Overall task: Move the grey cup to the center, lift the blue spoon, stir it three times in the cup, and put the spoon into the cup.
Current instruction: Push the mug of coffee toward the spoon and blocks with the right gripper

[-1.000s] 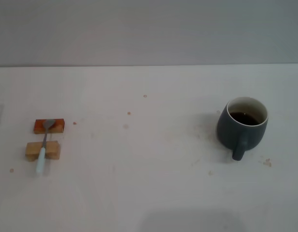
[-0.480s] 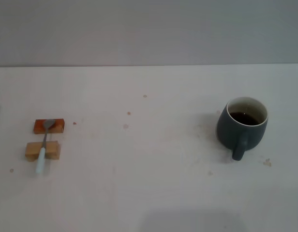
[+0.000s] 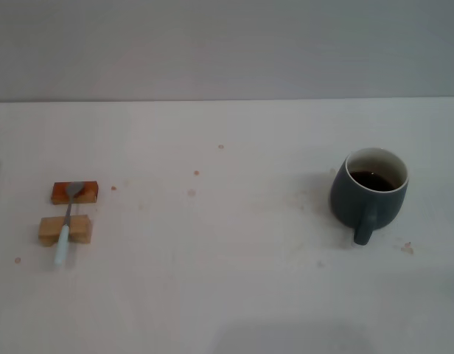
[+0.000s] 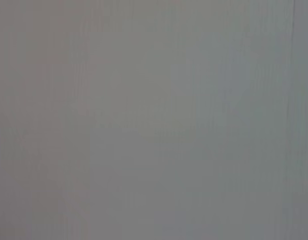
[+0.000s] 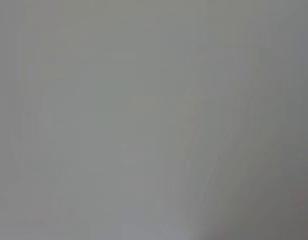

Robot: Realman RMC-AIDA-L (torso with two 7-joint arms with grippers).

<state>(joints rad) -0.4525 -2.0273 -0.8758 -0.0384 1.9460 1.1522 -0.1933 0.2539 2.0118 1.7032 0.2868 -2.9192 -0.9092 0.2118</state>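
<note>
From my head cam I've got the white table (image 3: 227, 295) with the grey cup (image 3: 368, 193) sitting upright over on the robot's right side, handle (image 3: 363, 229) pointing toward the robot. It's white inside with dark brown liquid (image 3: 372, 180) in it. It's off to the right, well apart from the middle of the table.

The blue spoon (image 3: 66, 223) is way over on the left, lying across two small wooden blocks. Its metal bowl rests on the farther, reddish-brown block (image 3: 74, 192), and the thin neck crosses the nearer, lighter block (image 3: 65, 230), with the pale blue handle sticking out past that one toward the robot. Spoon and cup are well apart, nothing touching either.

Writing and logos: I can't find any on the cup, the spoon or the blocks. The cup's outside looks like plain glaze from this angle, but its far side is hidden from me.

There are a few small brownish specks scattered on the table, like near the cup's handle (image 3: 407, 248) and one farther back near the middle (image 3: 221, 146). Can't tell what they are.

Neither arm shows in the head cam. Both wrist cams give me just a flat grey field, no fingers, no objects, so I can't tell whether the left gripper or the right gripper is released or clenched on anything. A faint darker patch sits at the table's near edge (image 3: 286, 341), too vague to say what's making it.
</note>
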